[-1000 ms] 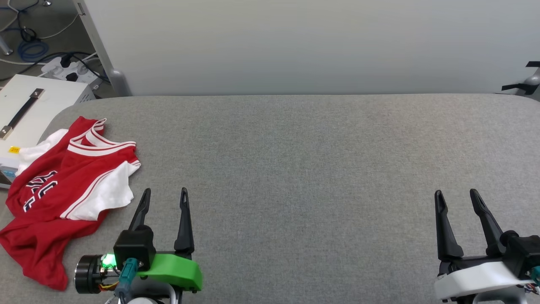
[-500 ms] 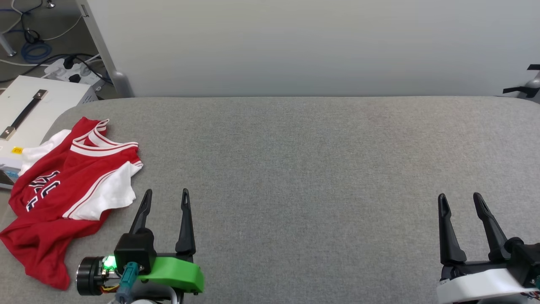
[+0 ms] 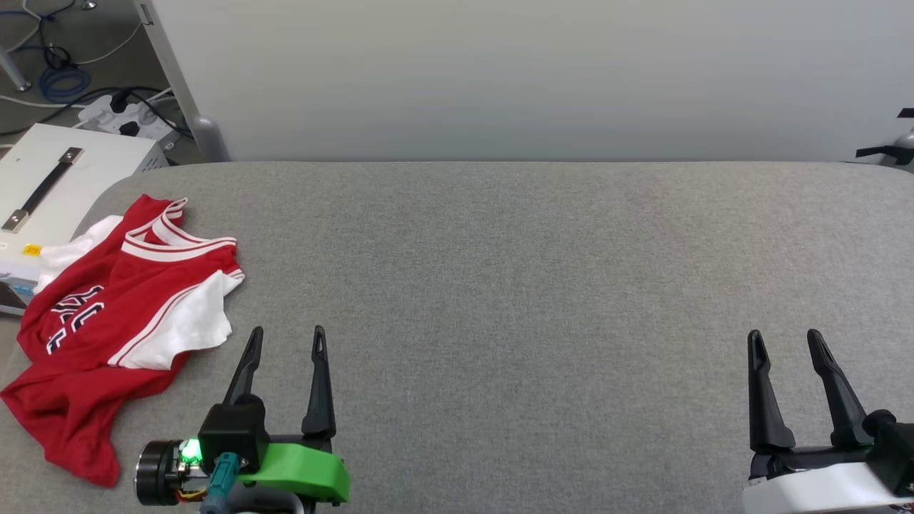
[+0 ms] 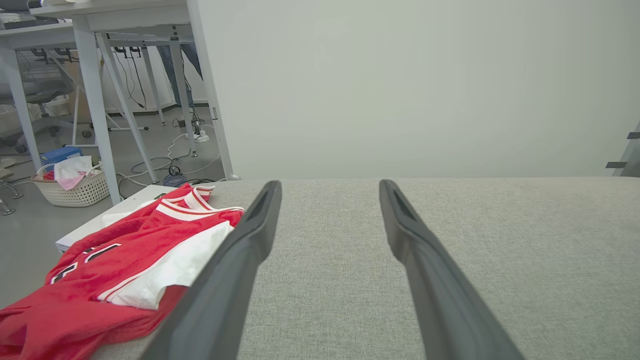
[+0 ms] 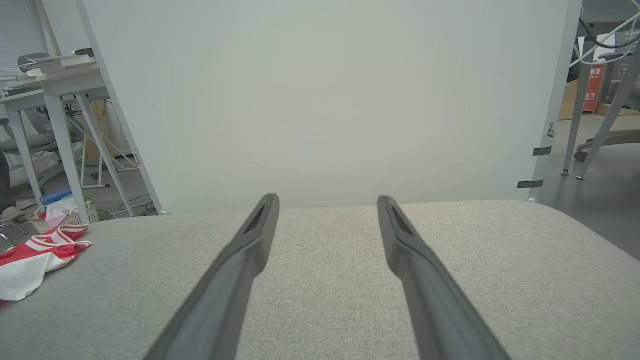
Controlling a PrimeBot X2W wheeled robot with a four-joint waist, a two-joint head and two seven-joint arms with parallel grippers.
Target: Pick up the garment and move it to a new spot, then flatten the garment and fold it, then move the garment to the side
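The grey tabletop point(image 3: 500, 285) holds the garment point(image 3: 93, 335), crumpled at its left edge and unmoved since a second ago. The left end effector point(image 3: 287, 334) beside it and the right end effector point(image 3: 784, 335) stay fully open and empty. Pick-up is pending.

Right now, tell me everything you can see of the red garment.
The garment is a red jersey-style T-shirt with white short sleeves, red-and-white striped neck trim and black, white-outlined lettering on the chest, partly hidden by folds. It looks like soft cloth. It lies crumpled, neck toward the far side, at the left end of the grey padded surface, hem bunched toward the near edge. Nothing grips it: the open left gripper stands just to its right, apart from it.
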